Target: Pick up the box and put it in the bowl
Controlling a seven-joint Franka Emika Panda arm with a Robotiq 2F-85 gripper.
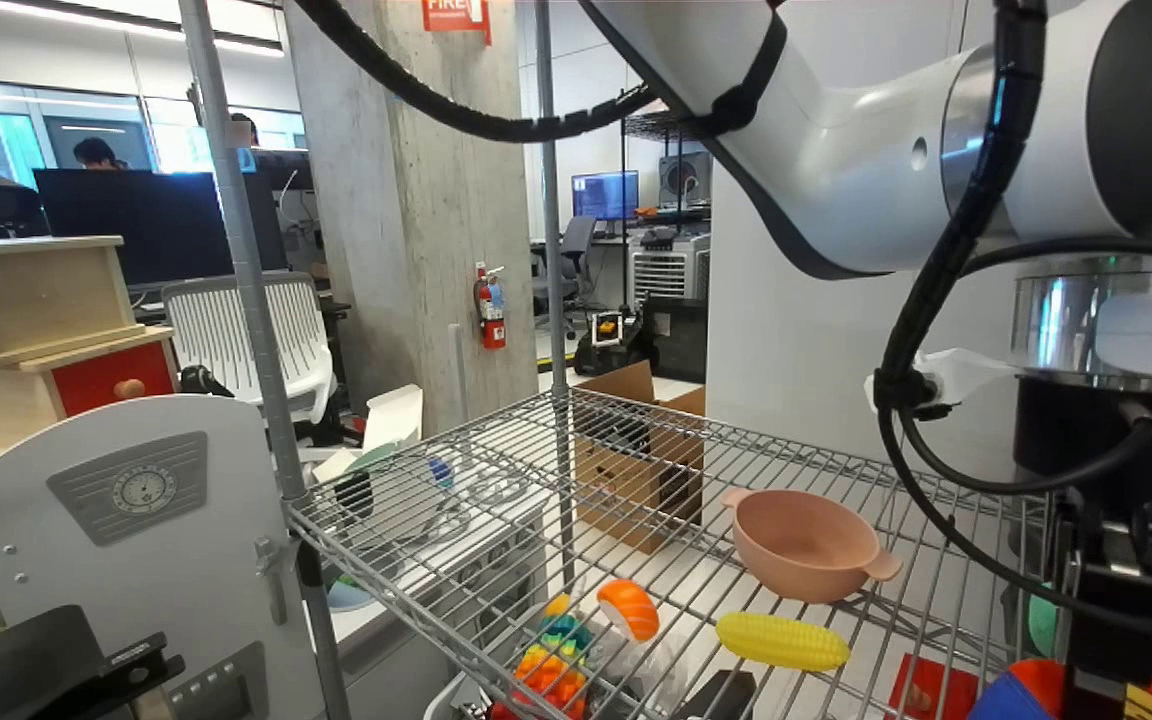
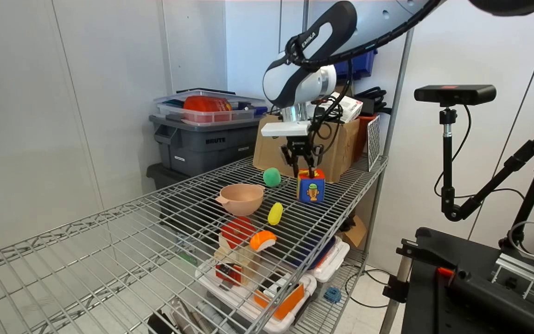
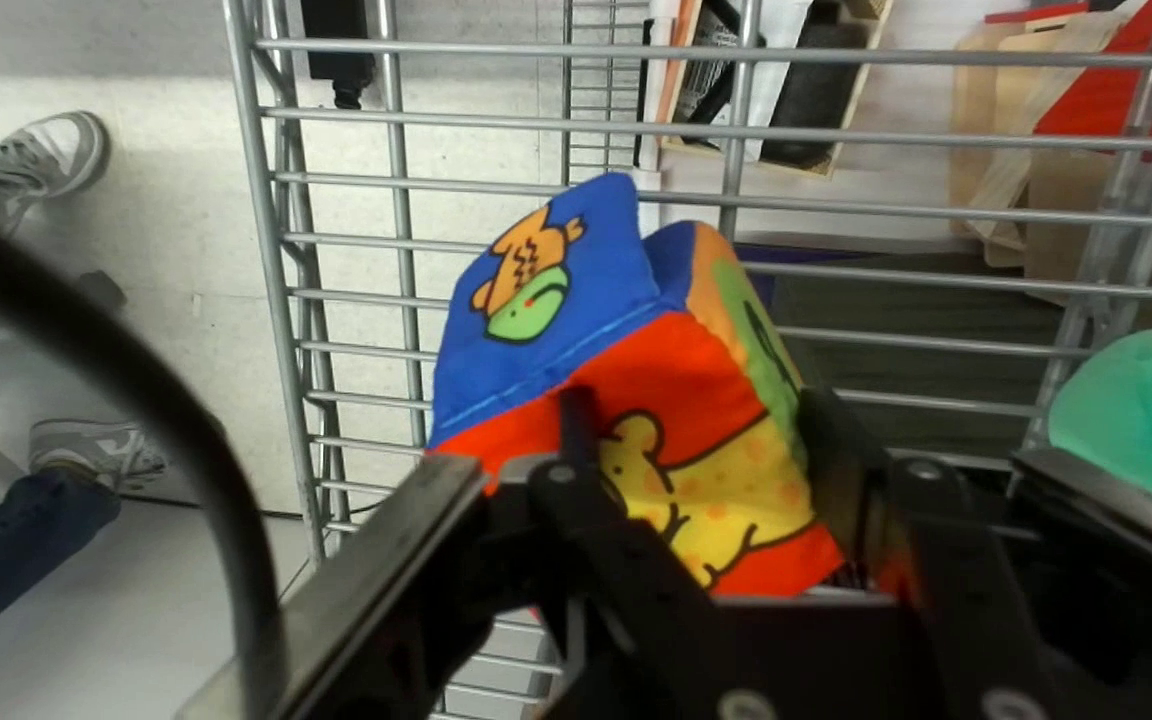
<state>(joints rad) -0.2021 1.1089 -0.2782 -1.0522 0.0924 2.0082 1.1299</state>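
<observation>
The box [image 2: 311,191] is a soft cube with blue, red, yellow and green faces, at the far part of the wire shelf in an exterior view. Its edge also shows in an exterior view [image 1: 1011,695], cut off by the frame. My gripper [image 2: 304,174] points down at its top. In the wrist view my gripper [image 3: 696,410] is closing on the box [image 3: 656,365]; one finger presses into the red face, the other lies along the side. Whether the box touches the shelf I cannot tell. The salmon-pink bowl [image 1: 806,560], also [image 2: 241,199], stands upright and empty, out of the wrist view.
A yellow corn toy [image 1: 782,641] and an orange sushi toy [image 1: 628,610] lie near the bowl. A green ball toy [image 2: 271,177] sits between box and bowl. A cardboard box [image 2: 267,148] stands behind the gripper. The wire shelf [image 2: 123,246] has a post at its corner.
</observation>
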